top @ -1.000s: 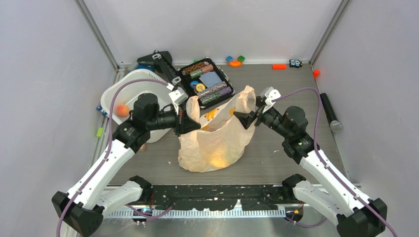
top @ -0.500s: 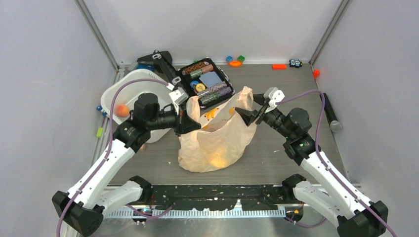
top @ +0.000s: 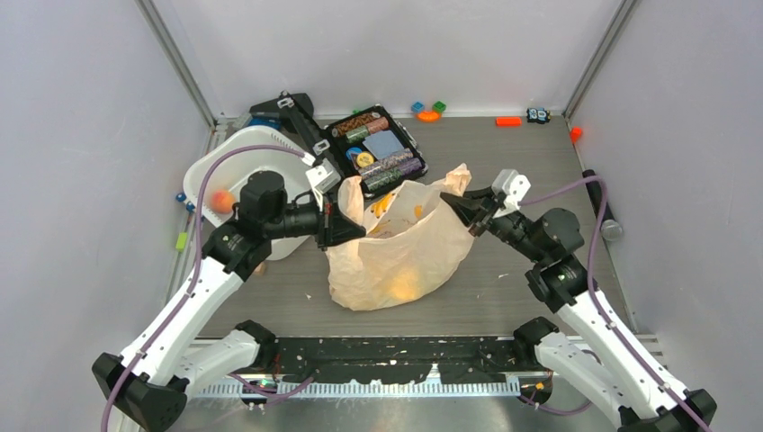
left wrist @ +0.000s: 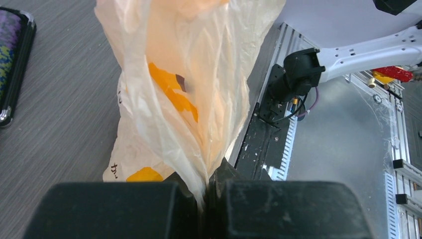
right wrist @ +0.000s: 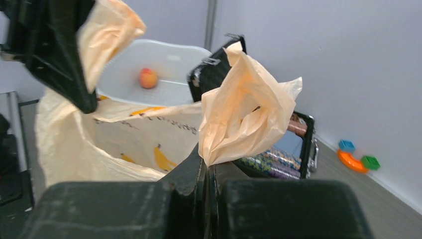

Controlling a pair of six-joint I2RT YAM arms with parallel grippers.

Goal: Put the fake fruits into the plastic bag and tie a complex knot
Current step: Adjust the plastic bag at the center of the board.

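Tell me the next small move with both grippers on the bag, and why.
Probably swing the right gripper toward the left gripper so the two held edges cross, starting the knot. Both are shut on opposite top edges of the plastic bag, which stands open with a yellow fruit showing through its wall. Caveat: one orange fruit lies in the white tub.

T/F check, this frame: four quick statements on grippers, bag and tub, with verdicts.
1. Left gripper is shut on the thin translucent peach plastic bag. True.
2. Right gripper is open, clear of the bag. False: it is shut on the bag's bunched top edge.
3. White plastic tub holds a round orange-red fake fruit. True.
4. The bag is knotted. False: its mouth is spread open between the two grippers.
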